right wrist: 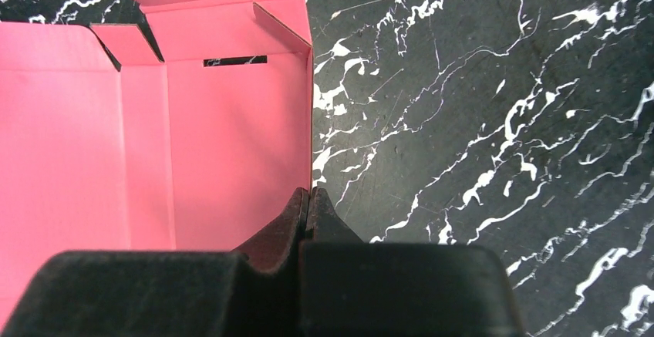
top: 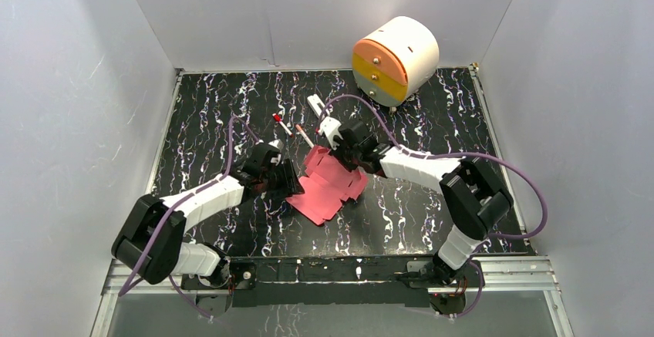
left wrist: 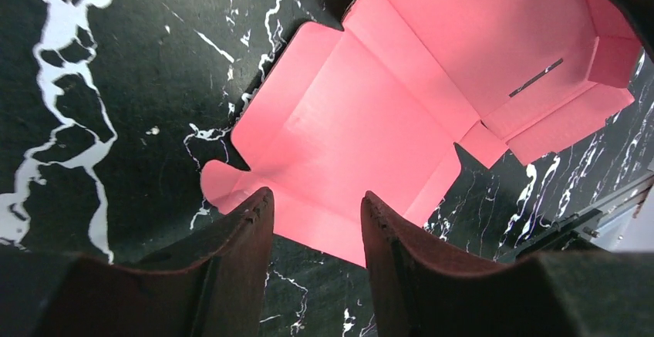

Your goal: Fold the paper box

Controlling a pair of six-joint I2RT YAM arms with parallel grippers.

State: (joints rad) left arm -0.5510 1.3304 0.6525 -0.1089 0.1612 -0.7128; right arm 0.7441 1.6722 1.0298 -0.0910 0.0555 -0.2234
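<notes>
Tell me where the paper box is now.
In the top view the paper box lies mostly flat mid-table, between the left gripper and the right gripper, which pinches its edge.

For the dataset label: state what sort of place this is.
Probably a lab robot test cell: white walls enclose a black marbled table, left arm and right arm bolted at its near edge, a pink paper box between them.

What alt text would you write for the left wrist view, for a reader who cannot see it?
A pink paper box, unfolded into a sheet with flaps and a narrow slit, lies on a black, white-veined table. The fingers of the left gripper stand open at the bottom, above the sheet's near edge, holding nothing.
</notes>
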